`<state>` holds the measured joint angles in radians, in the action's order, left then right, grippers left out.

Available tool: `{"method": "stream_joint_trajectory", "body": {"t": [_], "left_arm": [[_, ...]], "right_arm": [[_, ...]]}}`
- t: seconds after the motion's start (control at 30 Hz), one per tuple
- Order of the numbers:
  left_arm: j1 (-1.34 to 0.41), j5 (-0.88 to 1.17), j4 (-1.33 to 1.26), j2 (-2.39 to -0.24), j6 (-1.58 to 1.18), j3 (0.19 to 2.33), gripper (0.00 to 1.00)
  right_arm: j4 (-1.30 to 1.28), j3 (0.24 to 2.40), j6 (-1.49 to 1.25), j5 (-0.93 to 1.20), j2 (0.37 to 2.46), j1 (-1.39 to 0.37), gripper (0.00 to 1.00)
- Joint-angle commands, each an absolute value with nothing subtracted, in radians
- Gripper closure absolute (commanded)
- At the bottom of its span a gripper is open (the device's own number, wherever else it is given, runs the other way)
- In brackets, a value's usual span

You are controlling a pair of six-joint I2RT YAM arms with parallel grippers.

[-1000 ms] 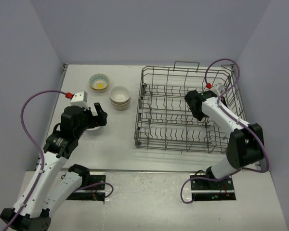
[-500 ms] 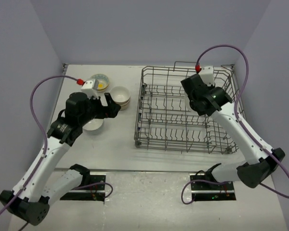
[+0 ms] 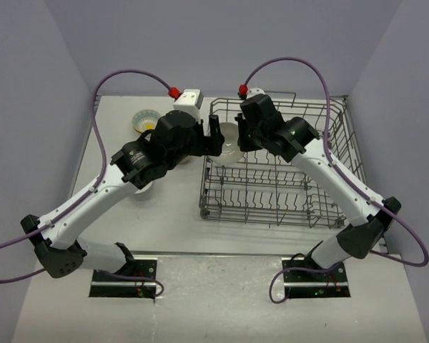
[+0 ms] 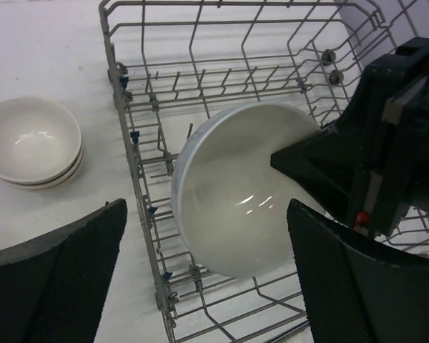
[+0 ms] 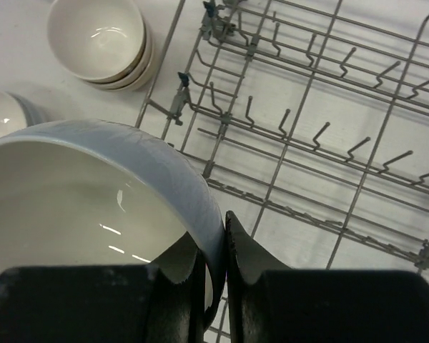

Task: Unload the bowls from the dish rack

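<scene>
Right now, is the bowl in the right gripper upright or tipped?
Tipped: the bowl opens sideways, its rim pinched in the right gripper.

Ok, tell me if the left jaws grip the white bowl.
No, the left jaws stand open, clear of the white bowl.

No legible text, label, brand, number or sign anywhere in view.
</scene>
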<state>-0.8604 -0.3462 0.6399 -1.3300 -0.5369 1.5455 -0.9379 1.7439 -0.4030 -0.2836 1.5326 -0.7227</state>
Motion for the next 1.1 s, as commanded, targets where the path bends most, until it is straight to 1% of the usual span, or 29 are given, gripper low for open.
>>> {"method": "stream_joint_trajectory", "body": {"t": [0.0,0.1,0.13,0.27,0.3,0.33,0.37,0.5,0.53,0.57,0.6,0.63,0.7,0.73,0.8,0.83,0.9,0.93,1.0,1.07], "left_arm": [[-0.871,-0.488,0.736,-1.345,-0.595,1.574,0.14],[-0.874,-0.518,0.782,-1.377,-0.612,1.572,0.30],[-0.877,-0.528,0.790,-1.384,-0.626,1.569,0.40],[-0.893,-0.574,0.811,-1.417,-0.643,1.565,0.65],[-0.894,-0.584,0.830,-1.427,-0.653,1.569,0.84],[-0.900,-0.598,0.842,-1.434,-0.658,1.586,0.95],[-0.903,-0.624,0.857,-1.456,-0.663,1.597,1.00],[-0.910,-0.715,0.968,-1.502,-0.696,1.661,1.00],[-0.908,-0.735,0.982,-1.505,-0.703,1.678,1.00],[-0.905,-0.773,0.998,-1.505,-0.712,1.683,1.00],[-0.899,-0.784,1.026,-1.502,-0.728,1.690,1.00],[-0.853,-0.764,1.032,-1.497,-0.732,1.689,1.00],[-0.769,-0.698,1.007,-1.444,-0.701,1.669,1.00],[-0.671,-0.657,0.990,-1.419,-0.684,1.631,1.00],[-0.574,-0.575,0.962,-1.335,-0.648,1.592,1.00],[-0.480,-0.522,0.957,-1.313,-0.634,1.557,1.00],[-0.384,-0.474,0.963,-1.269,-0.602,1.516,1.00],[-0.305,-0.450,0.968,-1.261,-0.595,1.468,1.00],[-0.247,-0.385,0.963,-1.230,-0.585,1.402,1.00],[-0.190,-0.331,0.947,-1.190,-0.581,1.292,1.00]], "right_arm": [[-0.824,1.770,-0.437,-0.178,1.503,-0.724,1.00],[-0.795,1.738,-0.437,-0.146,1.482,-0.723,1.00],[-0.792,1.733,-0.436,-0.144,1.479,-0.723,1.00],[-0.796,1.736,-0.434,-0.143,1.488,-0.724,1.00],[-0.795,1.733,-0.434,-0.141,1.488,-0.723,1.00],[-0.795,1.730,-0.436,-0.147,1.489,-0.724,1.00],[-0.798,1.727,-0.436,-0.167,1.491,-0.723,1.00],[-0.753,1.683,-0.436,-0.170,1.470,-0.724,1.00],[-0.746,1.675,-0.437,-0.160,1.468,-0.724,0.96],[-0.746,1.672,-0.440,-0.153,1.467,-0.723,0.44],[-0.746,1.674,-0.437,-0.153,1.470,-0.721,0.09],[-0.752,1.675,-0.431,-0.161,1.470,-0.716,0.01],[-0.771,1.663,-0.417,-0.169,1.454,-0.681,0.01],[-0.772,1.648,-0.405,-0.149,1.416,-0.663,0.01],[-0.766,1.580,-0.388,-0.112,1.361,-0.596,0.01],[-0.759,1.522,-0.367,-0.080,1.300,-0.577,0.01],[-0.735,1.462,-0.347,-0.066,1.237,-0.539,0.01],[-0.724,1.432,-0.324,-0.055,1.208,-0.532,0.01],[-0.704,1.350,-0.301,-0.025,1.134,-0.520,0.01],[-0.692,1.283,-0.273,-0.005,1.077,-0.509,0.01]]}}
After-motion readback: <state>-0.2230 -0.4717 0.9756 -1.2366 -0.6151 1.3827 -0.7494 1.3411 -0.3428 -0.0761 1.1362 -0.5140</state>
